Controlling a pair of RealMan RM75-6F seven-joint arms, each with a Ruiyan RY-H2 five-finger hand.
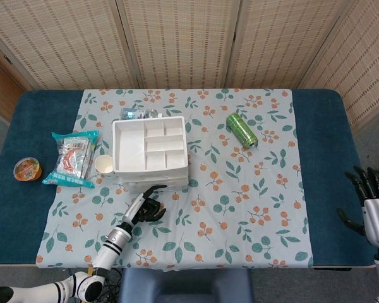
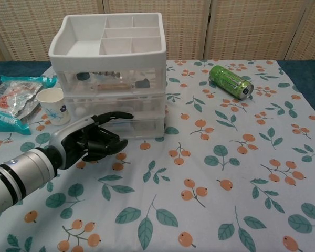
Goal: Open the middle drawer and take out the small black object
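Nearest the cameras, the left hand (image 2: 89,142) is seen extended from the lower left over the patterned tablecloth (image 2: 226,173). One finger (image 2: 115,116) is stretched forward against the front of the drawer unit (image 2: 107,79), at about the level of the seam between the middle drawer (image 2: 113,102) and the bottom one; the remaining fingers are curled in beneath the palm, and nothing is held. Whether the drawer front is actually hooked cannot be told. In the head view the same hand (image 1: 148,205) is shown just before the unit's front edge.

The right hand (image 1: 369,205) is seen only in the head view, at the far right edge beyond the table, with its fingers spread apart and empty.

The drawer unit is shown upright, with a white divided tray on top and three translucent drawers, all appearing closed. Small dark items (image 2: 143,83) are visible through the top drawer's front; the small black object in the middle drawer cannot be made out.

Just left of the unit a paper cup (image 2: 52,104) is stood upright, and beyond it a snack packet (image 2: 10,102) is laid flat. A sealed cup (image 1: 26,169) is placed near the table's left edge. Farther right, a green can (image 2: 230,81) is laid on its side.
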